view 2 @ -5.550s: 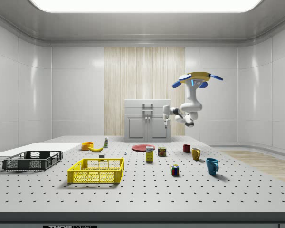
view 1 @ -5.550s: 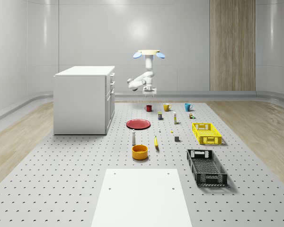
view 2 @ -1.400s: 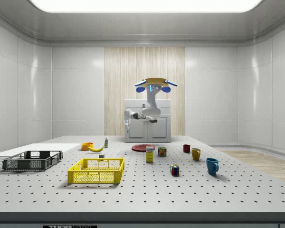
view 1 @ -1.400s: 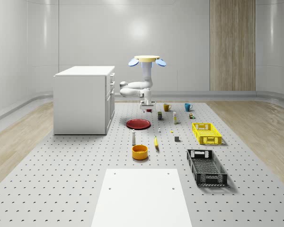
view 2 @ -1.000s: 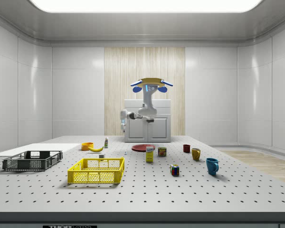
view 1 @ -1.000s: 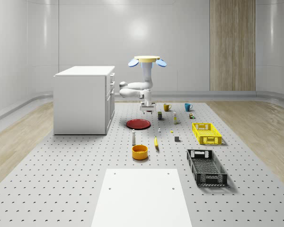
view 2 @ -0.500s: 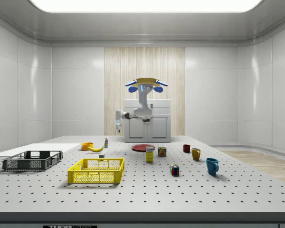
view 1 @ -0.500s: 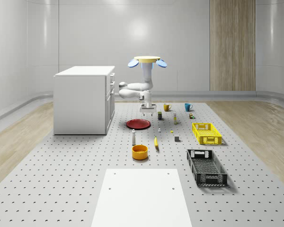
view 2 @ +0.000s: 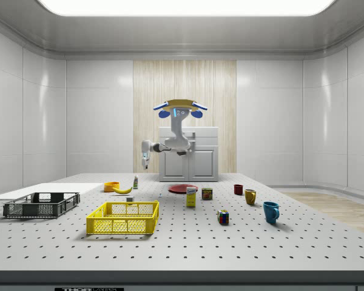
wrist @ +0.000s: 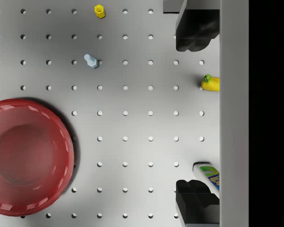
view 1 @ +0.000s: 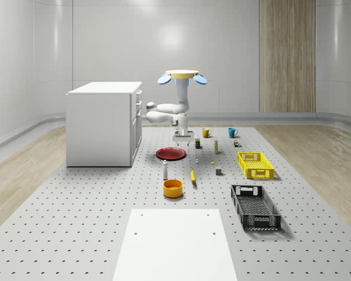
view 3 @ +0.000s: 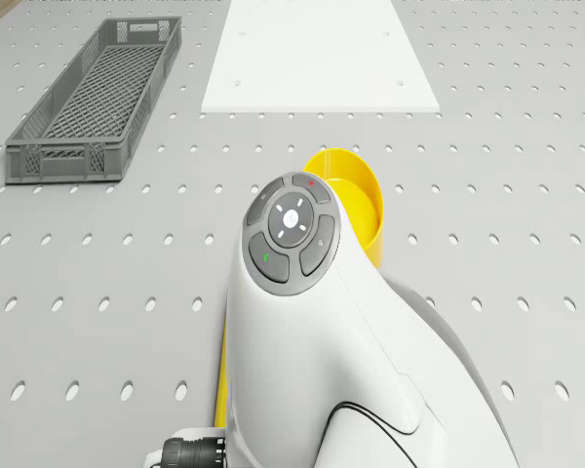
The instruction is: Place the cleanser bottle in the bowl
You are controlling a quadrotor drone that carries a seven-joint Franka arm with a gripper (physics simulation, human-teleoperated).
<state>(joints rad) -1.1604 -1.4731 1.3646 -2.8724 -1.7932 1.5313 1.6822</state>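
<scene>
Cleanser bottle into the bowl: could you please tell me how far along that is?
Done: nothing yet. The white cleanser bottle stands on the table beside the orange round bowl. In hand: the drone hovers by the red round plate, its open tool empty and short of the bottle. Left: grasp, lift, place in the bowl.

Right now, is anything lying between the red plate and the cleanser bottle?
No. In the wrist view, only bare perforated floor separates the red plate from the cleanser bottle; the whole-scene view agrees.

A yellow-topped drone (view 1: 182, 74) with blue rotors carries a glossy white arm (view 3: 341, 370) bearing a grey button pad and dark fingertips (wrist: 197, 29).
</scene>
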